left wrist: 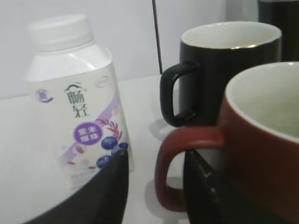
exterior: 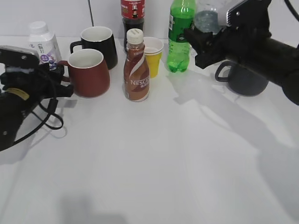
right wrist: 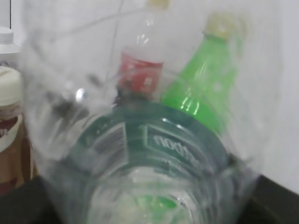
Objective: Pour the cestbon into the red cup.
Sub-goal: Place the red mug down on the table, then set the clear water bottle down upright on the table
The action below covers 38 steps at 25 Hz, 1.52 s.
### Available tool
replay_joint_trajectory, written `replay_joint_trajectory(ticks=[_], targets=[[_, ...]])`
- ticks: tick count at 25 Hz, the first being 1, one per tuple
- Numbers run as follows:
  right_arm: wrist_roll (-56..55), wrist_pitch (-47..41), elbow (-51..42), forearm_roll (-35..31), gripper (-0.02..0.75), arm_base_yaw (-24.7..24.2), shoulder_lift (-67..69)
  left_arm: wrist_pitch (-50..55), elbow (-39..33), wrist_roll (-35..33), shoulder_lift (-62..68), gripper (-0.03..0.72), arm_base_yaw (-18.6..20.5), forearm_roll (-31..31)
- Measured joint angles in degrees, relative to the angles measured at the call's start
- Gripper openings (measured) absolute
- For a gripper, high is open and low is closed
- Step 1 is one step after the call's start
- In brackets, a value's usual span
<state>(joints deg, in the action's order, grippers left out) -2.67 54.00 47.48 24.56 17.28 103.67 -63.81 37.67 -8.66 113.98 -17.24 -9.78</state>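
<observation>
The red cup stands upright at the left of the table, its handle pointing left. My left gripper is open a little above the table, and its two black fingers straddle the cup's loop handle without closing on it. The cup's white inside shows in the left wrist view. My right gripper is shut on the cestbon and holds it in the air at the back right, next to the green soda bottle. In the right wrist view the clear bottle with its dark green label fills the frame.
A black mug stands behind the red cup and a white yogurt bottle to its left. A brown Nescafe bottle, a yellow cup, a cola bottle and a green soda bottle stand mid-back. A dark grey mug sits under my right arm.
</observation>
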Motion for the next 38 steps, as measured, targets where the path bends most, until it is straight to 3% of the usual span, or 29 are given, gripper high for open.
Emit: replay_joint_trajectory(ticks=[7, 14, 23, 38], targets=[[-3.49, -0.02, 3.21, -0.28, 0.473, 0.0, 8.34, 9.23, -5.99, 0.11, -10.85, 0.3, -0.18, 0.11], [-3.94, -0.07, 5.83, -2.96, 0.473, 0.0, 14.83, 22.9, -6.12, 0.16, -22.13, 0.3, -0.18, -0.01], [-7.81, -0.43, 6.03, -0.83, 0.473, 0.0, 15.81, 36.33, -6.15, 0.19, -30.29, 0.3, -0.18, -3.17], [-7.46, -3.69, 7.9, 0.92, 0.473, 1.2, 17.18, 42.71, -6.15, 0.3, -33.35, 0.3, -0.18, -4.06]])
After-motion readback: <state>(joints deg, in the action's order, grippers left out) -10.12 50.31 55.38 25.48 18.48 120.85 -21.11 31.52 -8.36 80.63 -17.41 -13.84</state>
